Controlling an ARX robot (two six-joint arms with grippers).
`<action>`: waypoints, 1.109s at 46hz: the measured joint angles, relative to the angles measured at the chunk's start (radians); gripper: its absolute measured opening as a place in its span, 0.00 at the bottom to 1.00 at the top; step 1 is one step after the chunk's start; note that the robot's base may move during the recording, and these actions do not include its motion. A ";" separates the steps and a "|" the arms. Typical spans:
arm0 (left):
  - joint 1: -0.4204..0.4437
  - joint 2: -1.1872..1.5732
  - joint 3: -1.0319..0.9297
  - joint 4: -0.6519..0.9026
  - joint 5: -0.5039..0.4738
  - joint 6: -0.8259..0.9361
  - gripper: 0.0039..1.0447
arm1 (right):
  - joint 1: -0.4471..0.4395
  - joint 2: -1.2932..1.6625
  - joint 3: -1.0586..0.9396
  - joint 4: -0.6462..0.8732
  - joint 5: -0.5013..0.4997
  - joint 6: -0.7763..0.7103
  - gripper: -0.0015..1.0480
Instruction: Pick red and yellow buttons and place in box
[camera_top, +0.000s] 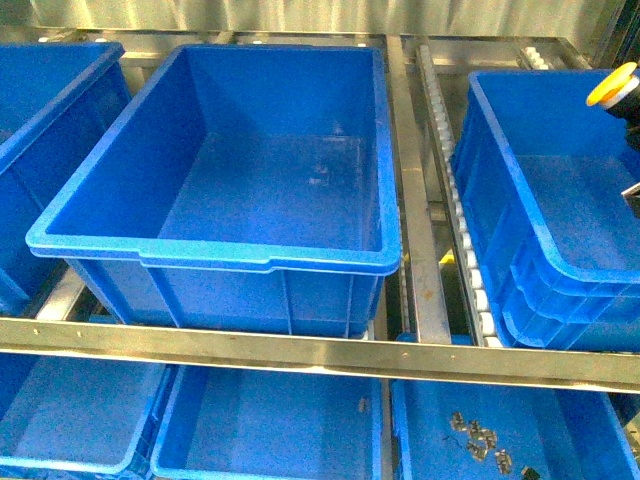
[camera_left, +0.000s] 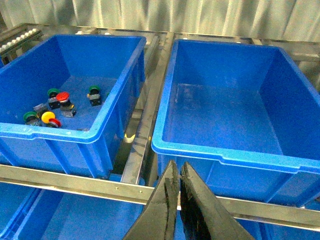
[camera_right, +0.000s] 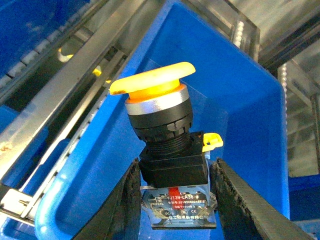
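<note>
Front view, held piece: you have the yellow button (camera_top: 612, 85) up at the frame's right edge, seen against the far end of the box (camera_top: 520, 270), the blue crate with layered rims on the right.
Front view, middle: the single-rimmed crate (camera_top: 215, 255) sits on the shelf rails beside the box, with a roller track (camera_top: 450, 190) between them.
Front view, lower shelf: the right-hand lower crate (camera_top: 600, 430) holds a few small metal parts (camera_top: 480, 440).
Left wrist view, left gripper (camera_left: 178, 167): your jaws are narrow, the tips all but touching, with nothing between them. They hang in front of the shelf rail.
Left wrist view, supply: the supply crate (camera_left: 75, 136) holds a red button (camera_left: 62, 96), a second yellow button (camera_left: 48, 117) and several green-capped switches (camera_left: 94, 90), loose on its floor.
Right wrist view, right gripper (camera_right: 176, 170): your jaws are clamped on the black body of the yellow button, cap uppermost and slightly tilted. The box's blue interior lies beyond it.
</note>
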 joint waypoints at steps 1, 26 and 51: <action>0.000 -0.018 0.000 -0.018 0.000 0.000 0.02 | 0.005 0.000 0.000 0.000 -0.001 0.001 0.32; 0.000 -0.288 -0.001 -0.267 0.000 0.000 0.02 | -0.002 0.008 0.000 0.006 -0.006 0.025 0.32; 0.000 -0.470 -0.001 -0.454 0.000 0.001 0.02 | -0.189 0.403 0.383 -0.104 -0.032 0.213 0.31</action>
